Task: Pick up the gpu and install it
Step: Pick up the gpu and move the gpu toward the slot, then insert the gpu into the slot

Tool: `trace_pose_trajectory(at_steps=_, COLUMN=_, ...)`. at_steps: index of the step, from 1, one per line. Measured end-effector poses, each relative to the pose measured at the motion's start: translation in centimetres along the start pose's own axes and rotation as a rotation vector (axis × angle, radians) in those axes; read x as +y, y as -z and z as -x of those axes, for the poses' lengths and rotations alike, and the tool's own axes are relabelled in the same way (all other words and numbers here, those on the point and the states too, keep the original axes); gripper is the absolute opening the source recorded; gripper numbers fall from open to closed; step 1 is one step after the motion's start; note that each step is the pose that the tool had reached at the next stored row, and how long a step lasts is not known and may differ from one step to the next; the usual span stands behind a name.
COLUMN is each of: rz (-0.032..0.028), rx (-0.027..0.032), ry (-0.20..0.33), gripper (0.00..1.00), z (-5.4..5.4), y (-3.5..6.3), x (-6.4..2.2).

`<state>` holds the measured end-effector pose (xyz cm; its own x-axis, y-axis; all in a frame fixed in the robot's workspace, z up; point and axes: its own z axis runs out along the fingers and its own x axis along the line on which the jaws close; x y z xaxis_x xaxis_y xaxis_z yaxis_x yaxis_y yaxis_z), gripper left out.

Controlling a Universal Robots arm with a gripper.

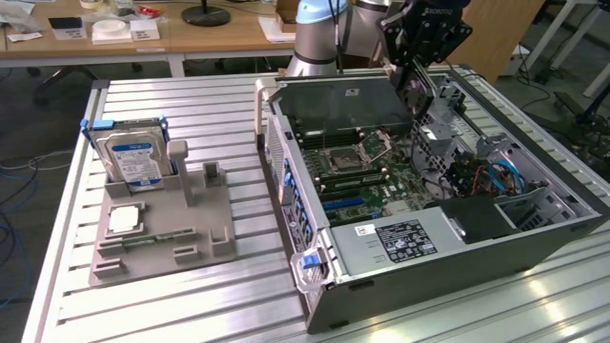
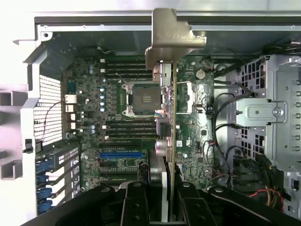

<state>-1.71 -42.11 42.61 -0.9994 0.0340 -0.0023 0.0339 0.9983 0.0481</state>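
Note:
My gripper (image 1: 413, 66) hangs over the far end of the open computer case (image 1: 562, 236), shut on the gpu (image 1: 419, 93). The card stands on edge between the two black fingers (image 2: 136, 202). In the wrist view the gpu (image 2: 172, 122) is a thin vertical line running away from my gripper (image 2: 162, 209). Its grey metal bracket (image 2: 171, 37) sits at the far end. The card is above the motherboard (image 2: 117, 117), beside the CPU socket (image 2: 141, 99), and is not touching the board.
A grey fixture (image 1: 162, 229) at the exterior view's left holds a hard drive (image 1: 133, 161), a CPU chip (image 1: 124, 218) and a memory stick (image 1: 143, 241). Inside the case are a blue slot (image 2: 121, 154), a power supply (image 1: 401, 241), drive cages (image 2: 282, 113) and loose cables (image 1: 496, 175).

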Motion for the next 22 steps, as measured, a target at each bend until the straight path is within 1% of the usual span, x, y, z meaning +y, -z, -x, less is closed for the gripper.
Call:
trace_pose_trajectory(at_steps=3, rz=0.0, rx=0.0, ry=0.0, gripper=0.28, z=0.74, y=-0.01, x=0.0)
trace_pose_trajectory(at_steps=5, rz=-0.0001, rx=0.0001, ry=0.0, gripper=0.28, z=0.94, y=0.0, x=0.01)
trace_pose_trajectory(at_steps=18, rz=0.0, rx=0.0, ry=0.0, gripper=0.28, z=0.96, y=-0.01, x=0.01)
trace_pose_trajectory(at_steps=22, rz=0.0, rx=0.0006, ry=0.013, gripper=0.28, z=0.97, y=-0.01, x=0.01)
